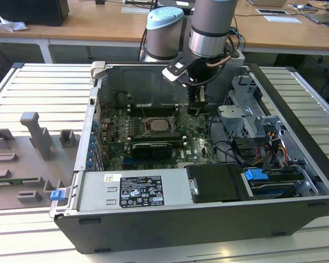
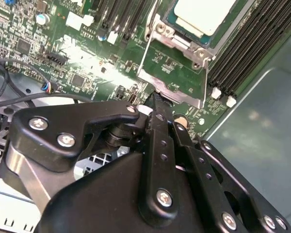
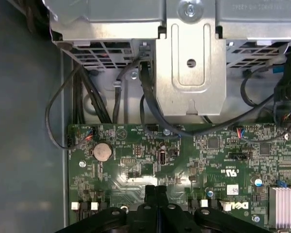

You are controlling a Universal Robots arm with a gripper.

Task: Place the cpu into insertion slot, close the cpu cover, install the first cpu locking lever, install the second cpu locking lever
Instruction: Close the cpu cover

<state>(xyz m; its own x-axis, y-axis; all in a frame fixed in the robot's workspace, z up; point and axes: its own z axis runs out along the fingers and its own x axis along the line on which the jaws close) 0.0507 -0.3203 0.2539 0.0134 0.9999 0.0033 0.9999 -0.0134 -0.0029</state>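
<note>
Cpu (image 2: 203, 14) in insertion slot (image 2: 183, 45), pincer (image 3: 155, 189) closed nearby

The arm (image 1: 209, 24) stands at the top of the exterior view, its last grey section near upright; the black gripper (image 1: 194, 106) hangs below it, pointing straight down. In both wrist views the two slim black fingers (image 3: 150, 193) (image 2: 158, 124) lie pressed flat together, no gap between them and nothing clamped; their black linkage bars (image 2: 186, 162) fold in toward the tips.
</note>
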